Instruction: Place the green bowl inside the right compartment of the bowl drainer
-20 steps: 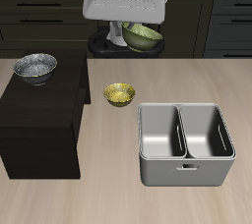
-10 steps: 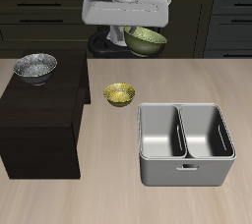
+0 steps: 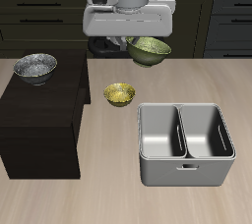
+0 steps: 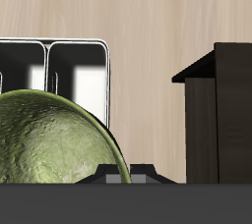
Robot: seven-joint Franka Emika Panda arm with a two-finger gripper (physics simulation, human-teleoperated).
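Two wells stand empty in the drainer (image 3: 187, 144), the thing nearest the surface's front edge, its slot handle on the front wall. Its right compartment (image 3: 162, 133), by my reading the well away from the dark block, is the goal. Just behind it on the surface (image 3: 118, 194) sits a yellow bowl (image 3: 119, 94), and on the dark block (image 3: 39, 120) beside it a silver bowl (image 3: 34, 67).

Farther back and high up, the end effector (image 3: 139, 43) carries the green bowl (image 3: 149, 49) by its rim, fingers closed on it as far as the exterior view lets me judge; the bowl hangs tilted, well clear of the surface. The wrist view shows its glossy green flank (image 4: 54, 140) close up with the drainer beyond.

So the step in hand is the carry. Next, I judge, the arm must travel forward toward the drainer, centre the bowl over the right compartment clear of the divider, descend and let go.

Behind everything run dark cabinets (image 3: 39, 12) with drawer fronts.
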